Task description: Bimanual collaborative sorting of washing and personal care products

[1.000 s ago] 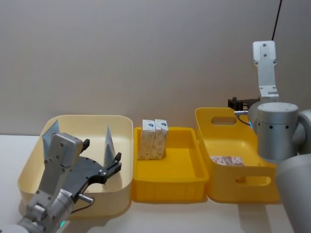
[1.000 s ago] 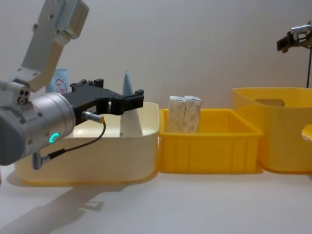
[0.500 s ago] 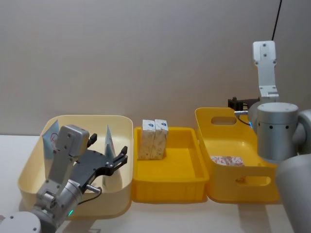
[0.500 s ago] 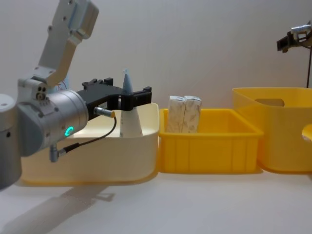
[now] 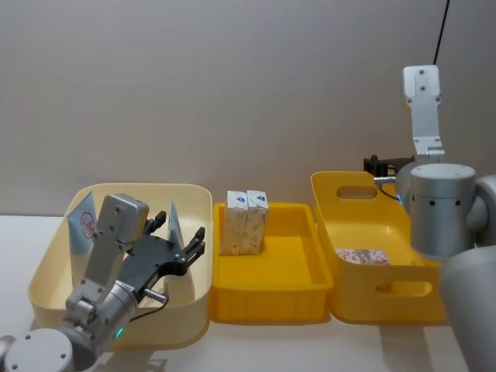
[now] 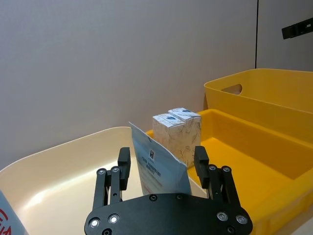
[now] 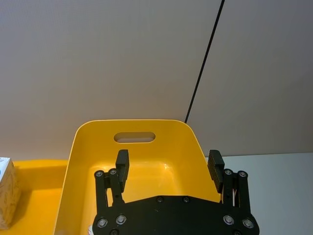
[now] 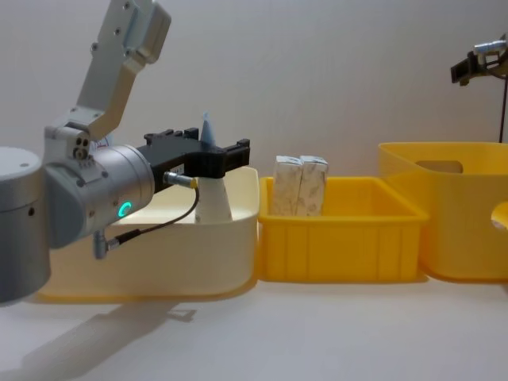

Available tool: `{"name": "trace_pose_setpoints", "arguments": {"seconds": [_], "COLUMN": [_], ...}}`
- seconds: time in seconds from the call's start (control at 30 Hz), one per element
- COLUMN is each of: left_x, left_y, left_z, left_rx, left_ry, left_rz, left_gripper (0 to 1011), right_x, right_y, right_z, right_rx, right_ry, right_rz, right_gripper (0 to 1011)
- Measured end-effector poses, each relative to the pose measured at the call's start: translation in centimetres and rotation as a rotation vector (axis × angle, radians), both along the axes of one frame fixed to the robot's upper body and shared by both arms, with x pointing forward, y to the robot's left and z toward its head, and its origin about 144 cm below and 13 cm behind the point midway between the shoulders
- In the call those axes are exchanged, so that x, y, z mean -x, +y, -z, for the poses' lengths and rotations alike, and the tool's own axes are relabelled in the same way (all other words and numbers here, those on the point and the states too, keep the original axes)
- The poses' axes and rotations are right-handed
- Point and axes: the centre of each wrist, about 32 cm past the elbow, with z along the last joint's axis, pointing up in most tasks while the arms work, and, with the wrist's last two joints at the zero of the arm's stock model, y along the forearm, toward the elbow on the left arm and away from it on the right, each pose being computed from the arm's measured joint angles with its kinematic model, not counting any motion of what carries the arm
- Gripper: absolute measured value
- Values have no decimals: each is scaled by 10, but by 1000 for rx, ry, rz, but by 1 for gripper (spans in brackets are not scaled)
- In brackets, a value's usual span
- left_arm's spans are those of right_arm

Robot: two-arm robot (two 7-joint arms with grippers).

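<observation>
1. Over the last second the left pincer [image 5: 177, 235] has pushed forward over the cream bin [image 5: 139, 188]. A second ago it hung short of the tube [image 6: 157, 165]; now the tube stands upright between its spread fingers [image 6: 123, 164].
2. That pincer is released, with a gap on either side of the tube and no contact that I can see. Judging from this, the reach is done and closing on the tube is the step in hand; nothing has been lifted yet.
3. The right pincer [image 7: 168, 164] has not moved. It is spread, grasps nothing and hangs above the back of the tall yellow bin [image 7: 78, 161].
4. A second tube [image 5: 84, 227] stands in the same cream bin, off to the left pincer's outer side. Two cartons [image 6: 177, 131] stand just beyond the left pincer, in the yellow tray [image 5: 271, 304].
5. The left arm hides the lower half of the tube between the fingers, so how deep the fingers sit along it is hard to tell. The second tube is cut off in the left wrist view. A flat patterned packet [image 5: 362, 256] lies in the tall yellow bin under the right pincer; its print is too small to read.
</observation>
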Motion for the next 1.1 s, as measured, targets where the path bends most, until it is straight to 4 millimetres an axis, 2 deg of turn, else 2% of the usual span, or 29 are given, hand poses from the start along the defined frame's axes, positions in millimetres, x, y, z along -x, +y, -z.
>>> {"name": "trace_pose_setpoints", "arguments": {"seconds": [0.33,0.37,0.67,0.87,1.1], "left_x": [-3,-3,-4,-4,-4], "left_y": [-1,-2,-2,-2,-2], "left_z": [-1,0,-1,-1,-1], "left_rx": [2,3,3,3,3], "left_ry": [2,2,3,3,3], "left_rz": [4,4,6,6,7], "left_gripper": [542,480,192,149,146], "right_x": [0,0,0,0,0], "right_y": [0,0,0,0,0], "right_z": [0,0,0,0,0], "right_rx": [0,0,0,0,0], "right_ry": [0,0,0,0,0], "right_rz": [0,0,0,0,0], "right_gripper": [1001,1001,1001,1001,1001]}}
